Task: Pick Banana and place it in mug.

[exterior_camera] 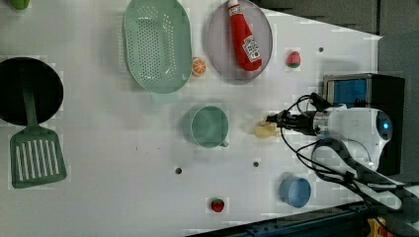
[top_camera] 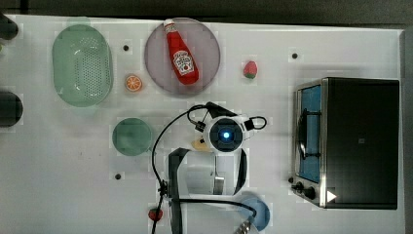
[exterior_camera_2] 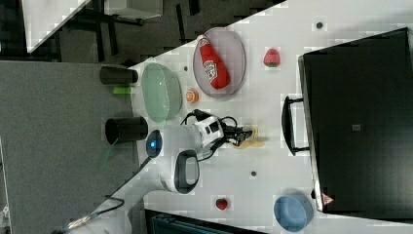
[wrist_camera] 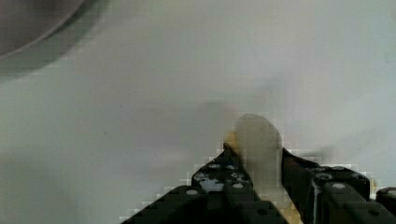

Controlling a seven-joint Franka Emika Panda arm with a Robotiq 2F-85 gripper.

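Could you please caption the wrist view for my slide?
Gripper fingers flank the pale banana on the white table.

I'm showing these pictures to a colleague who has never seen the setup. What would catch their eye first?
Probably the red ketchup bottle lying on the grey plate at the top view's upper middle. Next, the white arm's gripper at the table's centre, its fingers either side of the pale banana, with the teal mug to the top view's left of it.
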